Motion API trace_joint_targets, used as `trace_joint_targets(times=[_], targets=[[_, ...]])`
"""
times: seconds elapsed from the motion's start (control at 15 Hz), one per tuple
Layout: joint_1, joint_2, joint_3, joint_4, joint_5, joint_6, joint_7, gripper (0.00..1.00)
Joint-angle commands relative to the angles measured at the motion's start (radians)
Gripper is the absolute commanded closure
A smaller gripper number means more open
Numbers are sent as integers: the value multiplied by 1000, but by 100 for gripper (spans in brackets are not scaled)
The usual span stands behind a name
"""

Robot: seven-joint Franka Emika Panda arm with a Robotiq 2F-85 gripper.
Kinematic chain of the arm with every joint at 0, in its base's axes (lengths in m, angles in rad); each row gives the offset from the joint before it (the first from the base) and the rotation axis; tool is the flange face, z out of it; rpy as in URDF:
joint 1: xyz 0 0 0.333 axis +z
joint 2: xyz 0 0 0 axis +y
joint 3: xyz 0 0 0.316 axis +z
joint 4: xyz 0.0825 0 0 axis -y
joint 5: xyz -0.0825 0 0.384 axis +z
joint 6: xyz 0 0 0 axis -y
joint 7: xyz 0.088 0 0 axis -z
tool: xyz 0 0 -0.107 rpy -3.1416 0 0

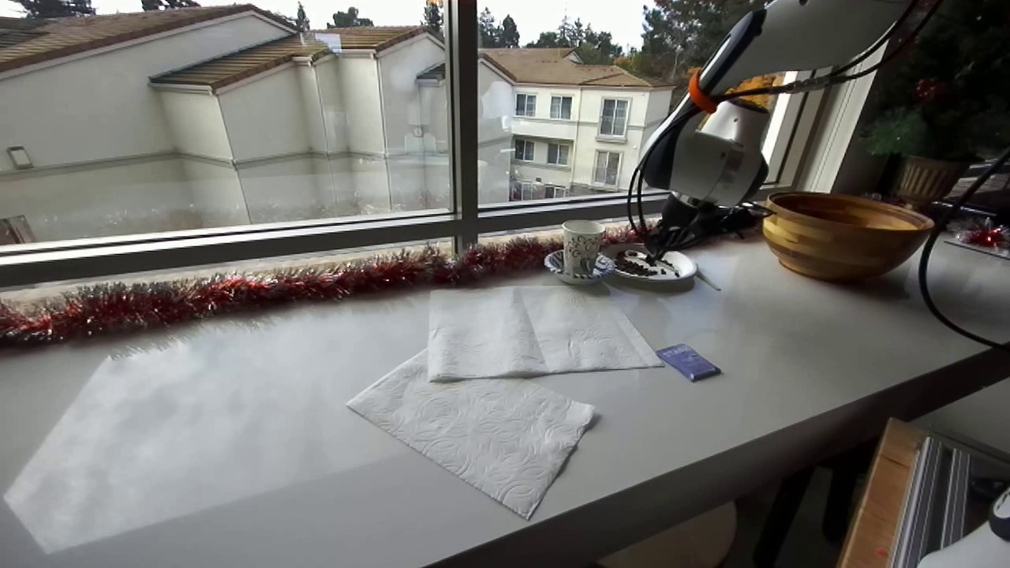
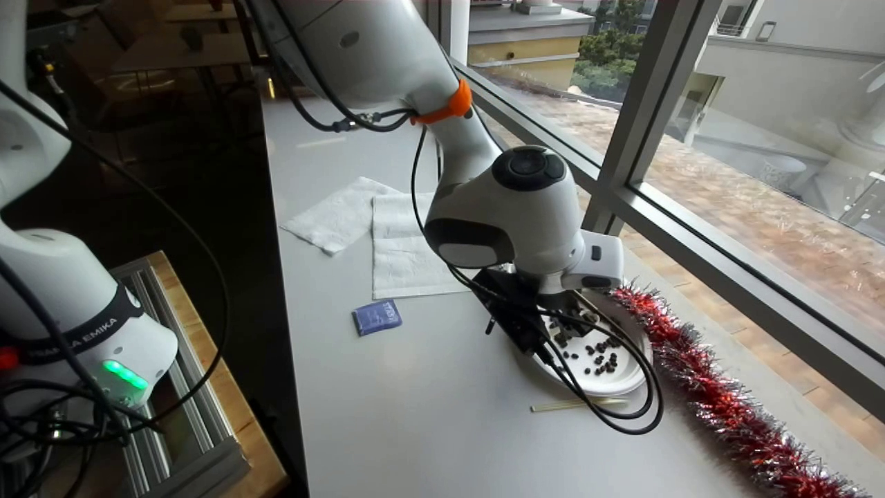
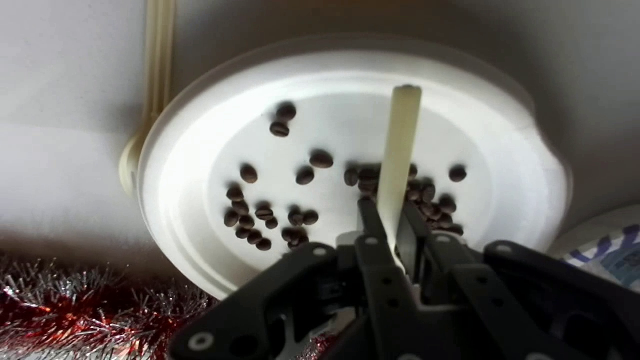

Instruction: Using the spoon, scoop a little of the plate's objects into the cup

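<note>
One slim, pale tan spoon (image 3: 400, 145) is pinched by its handle in your gripper (image 3: 389, 210), the fingers close together with only the handle's thickness between them. You have it over the plate (image 3: 345, 115), near the window-side edge of the bench (image 1: 789, 347), its blunt free end pointing toward the room-side edge; the gripper hides the scooping end, so you can't tell whether it touches the plate. Expect it to be very light and fairly stiff, probably smooth enough to twist in so narrow a hold, and thin enough to snap if you press hard. The flat faces of the handle are likely your best purchase, close to the head to limit swivelling. The dark beans (image 3: 321, 159) look hard and apt to roll, so a shallow sweep suits them, and the plate looks light enough to slide if pushed. A second pale utensil (image 3: 157, 65) lies beside the plate, its handle toward the room-side edge. The cup (image 1: 582, 246) stands upright on its saucer (image 1: 557, 267), just beside the plate along that same window-side edge.
</note>
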Motion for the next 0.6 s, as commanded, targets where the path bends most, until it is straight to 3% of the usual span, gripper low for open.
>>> trace_joint_targets(times=[0.0, 0.2, 0.27, 0.53], targets=[[-71, -83, 61, -127, -69, 81, 54, 97], [-97, -126, 71, -192, -109, 141, 126, 97], [-82, -145, 63, -209, -28, 154, 72, 97], [-44, -203, 14, -285, 15, 219, 150, 97]])
